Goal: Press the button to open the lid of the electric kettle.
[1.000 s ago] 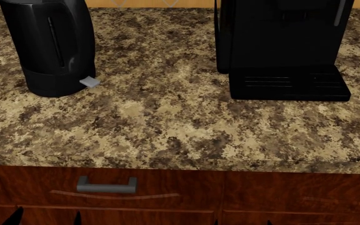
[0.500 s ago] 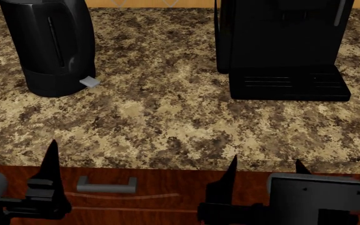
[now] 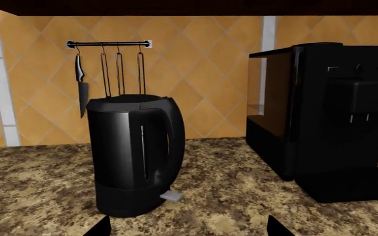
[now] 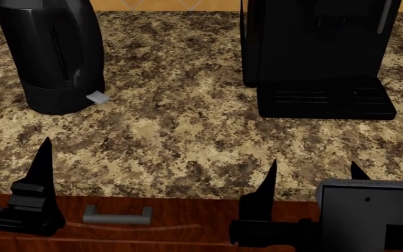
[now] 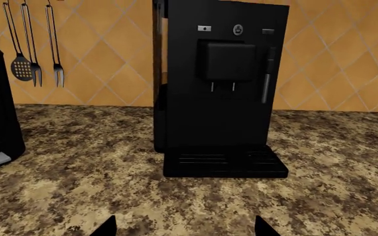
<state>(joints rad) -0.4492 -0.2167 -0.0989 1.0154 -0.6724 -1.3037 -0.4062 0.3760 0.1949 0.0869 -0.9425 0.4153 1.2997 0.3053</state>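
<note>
Fingers of both grippers spread apart at the counter edge, electric kettle well beyond.

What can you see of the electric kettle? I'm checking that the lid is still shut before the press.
The electric kettle is a tall glossy black jug that looks like plastic, standing upright on a round black base with a small light-grey tab at its foot. A loop handle runs down one side. Its lid appears closed, level with the body. It rests on the speckled granite counter, apart from the coffee machine; neither pincer touches it.
</note>
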